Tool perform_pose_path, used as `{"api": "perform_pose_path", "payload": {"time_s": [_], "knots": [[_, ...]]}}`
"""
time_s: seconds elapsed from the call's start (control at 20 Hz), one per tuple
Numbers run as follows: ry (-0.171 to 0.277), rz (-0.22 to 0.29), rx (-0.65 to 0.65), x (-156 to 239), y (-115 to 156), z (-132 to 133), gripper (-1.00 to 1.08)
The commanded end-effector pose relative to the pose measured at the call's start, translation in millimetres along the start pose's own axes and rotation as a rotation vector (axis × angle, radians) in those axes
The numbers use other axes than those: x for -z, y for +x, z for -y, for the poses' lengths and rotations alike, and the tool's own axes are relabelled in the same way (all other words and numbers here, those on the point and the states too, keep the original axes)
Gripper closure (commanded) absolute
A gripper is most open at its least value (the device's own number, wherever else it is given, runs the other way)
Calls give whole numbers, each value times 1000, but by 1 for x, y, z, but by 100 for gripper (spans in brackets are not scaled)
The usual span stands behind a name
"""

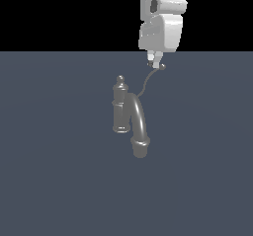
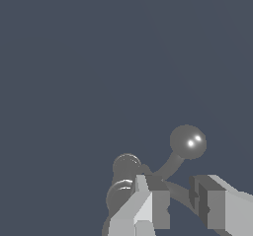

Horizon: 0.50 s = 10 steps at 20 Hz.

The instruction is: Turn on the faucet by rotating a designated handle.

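Here the tool [image 1: 155,62] hangs from the white arm [image 1: 160,30] with its two blocky fingers [image 2: 148,205] spread apart, a clear gap between them, and nothing pinched. In the wrist view the thin stem of the handle [image 1: 148,81] runs through that gap, though contact with either finger cannot be told. The handle's small glossy ball tip sits just beside the fingertips in the exterior view, close enough that touching is uncertain. The handle is a slim, curved, wire-like grey metal lever. Below the tool stands the faucet [image 1: 121,106], smooth grey metal: a short upright column with a knobbed cap and flared base, plus a thick arched spout. It rests on a flat, dull slate-blue desk [image 1: 49,180].
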<state>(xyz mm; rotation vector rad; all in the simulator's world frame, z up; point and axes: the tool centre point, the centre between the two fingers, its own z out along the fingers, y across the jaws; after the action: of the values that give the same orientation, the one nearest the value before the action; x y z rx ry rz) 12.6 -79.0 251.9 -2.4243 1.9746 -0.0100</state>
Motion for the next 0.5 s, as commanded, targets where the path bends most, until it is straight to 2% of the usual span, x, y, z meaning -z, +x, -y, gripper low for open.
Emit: {"api": "perform_pose_path", "payload": {"time_s": [0.0, 0.45], "knots": [[-1, -1, -3, -2, 2, 8, 108], [-6, -2, -13, -5, 7, 32, 108]]}}
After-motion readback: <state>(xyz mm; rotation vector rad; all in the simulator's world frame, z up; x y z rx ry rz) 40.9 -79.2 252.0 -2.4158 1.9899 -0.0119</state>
